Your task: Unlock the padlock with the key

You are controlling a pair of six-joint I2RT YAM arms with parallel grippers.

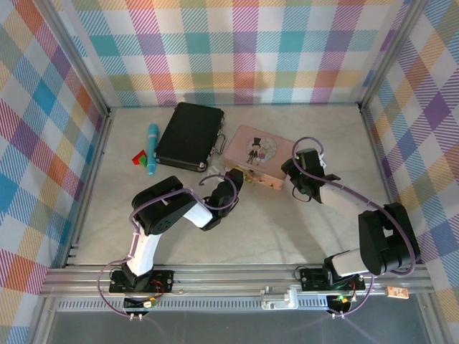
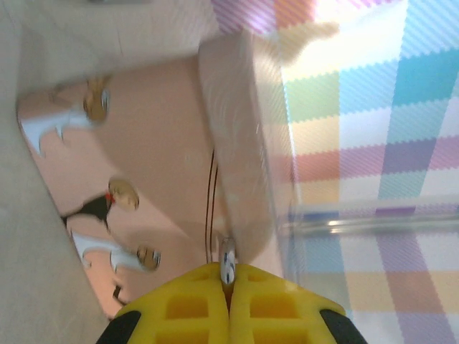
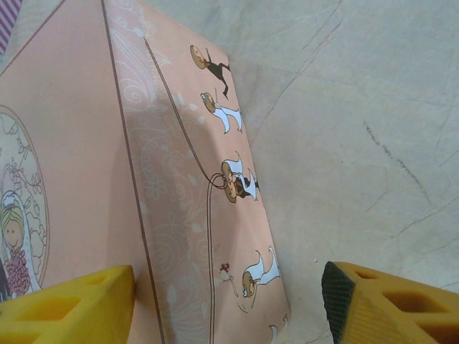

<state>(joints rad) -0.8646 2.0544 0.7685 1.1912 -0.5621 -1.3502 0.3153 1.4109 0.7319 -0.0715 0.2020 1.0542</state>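
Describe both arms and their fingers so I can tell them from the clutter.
The left arm and right arm are black with white segments, each trailing looped lavender cables. The fingers are yellow blocks with square recesses and black edges.

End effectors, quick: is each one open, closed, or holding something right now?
Left end effector: closed on a small silvery metal piece, seemingly the key.
Right end effector: open, holding nothing.

Table (image 1: 287, 229): pale top w/ faint veining, dark scuff marks. Lying on it: black case (image 1: 190, 136), rear left; pink tin (image 1: 254, 156) just R of it; teal pen (image 1: 152, 148) L of case; small red/green item (image 1: 140, 156) just beside pen.
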